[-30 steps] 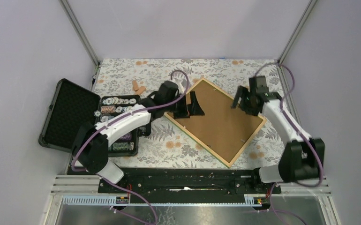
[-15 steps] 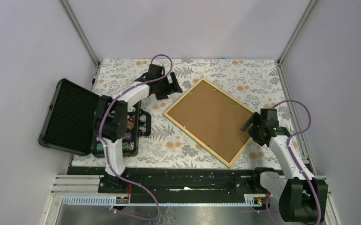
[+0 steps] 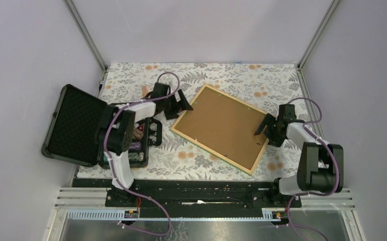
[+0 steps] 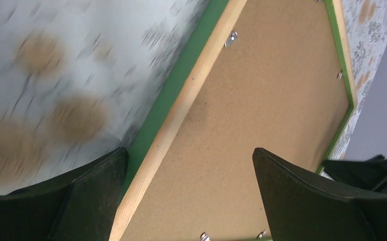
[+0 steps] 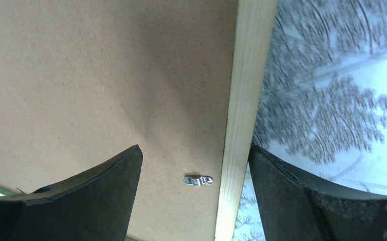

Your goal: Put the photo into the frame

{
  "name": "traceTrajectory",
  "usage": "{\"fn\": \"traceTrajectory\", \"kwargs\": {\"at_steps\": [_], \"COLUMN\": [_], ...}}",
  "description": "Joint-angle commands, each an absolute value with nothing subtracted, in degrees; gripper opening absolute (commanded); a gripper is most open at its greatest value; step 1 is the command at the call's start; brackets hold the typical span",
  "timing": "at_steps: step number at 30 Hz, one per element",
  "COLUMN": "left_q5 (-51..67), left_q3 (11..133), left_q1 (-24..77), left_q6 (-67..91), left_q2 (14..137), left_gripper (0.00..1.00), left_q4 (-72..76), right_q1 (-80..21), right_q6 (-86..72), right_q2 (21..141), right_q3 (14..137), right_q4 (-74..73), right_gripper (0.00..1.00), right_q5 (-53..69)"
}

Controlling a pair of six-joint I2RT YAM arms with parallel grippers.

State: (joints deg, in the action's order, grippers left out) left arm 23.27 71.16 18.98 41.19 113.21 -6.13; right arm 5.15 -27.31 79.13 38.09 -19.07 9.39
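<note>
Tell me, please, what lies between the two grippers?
The frame lies between the left gripper and the right gripper, its back up, with the brown backing board in it. The top view shows this.

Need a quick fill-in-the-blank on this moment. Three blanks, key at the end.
The frame lies face ___, with its brown backing board showing. The left gripper and right gripper each straddle one of its edges, jaws ___. The open black case sits by the ___ arm.
Missing words: down; open; left.
</note>
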Motion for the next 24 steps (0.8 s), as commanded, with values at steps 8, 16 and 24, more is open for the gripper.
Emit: {"fn": "traceTrajectory", "kwargs": {"at_steps": [8, 16, 24], "left_q5": [23.8, 11.0, 13.7], "left_q3": [55.2, 69.2, 81.9], "left_q1": [23.6, 19.7, 18.9], "left_q6": [40.6, 40.8, 40.7], "left_q2": [97.8, 97.0, 106.5], "left_gripper": [0.99, 0.99, 0.99], "left_q4": [-18.5, -29.9, -26.0], "right_q1": [3.9, 3.9, 3.9], "right_q6": [-21.7, -23.3, -22.7], "right_q2": [88.7, 82.1, 78.8], "right_q3": [49.9, 45.6, 44.4], "right_q4": [-21.7, -23.8, -26.7], "right_gripper": [0.84, 0.79, 0.77], "right_q5": [10.9, 6.9, 7.4]}}
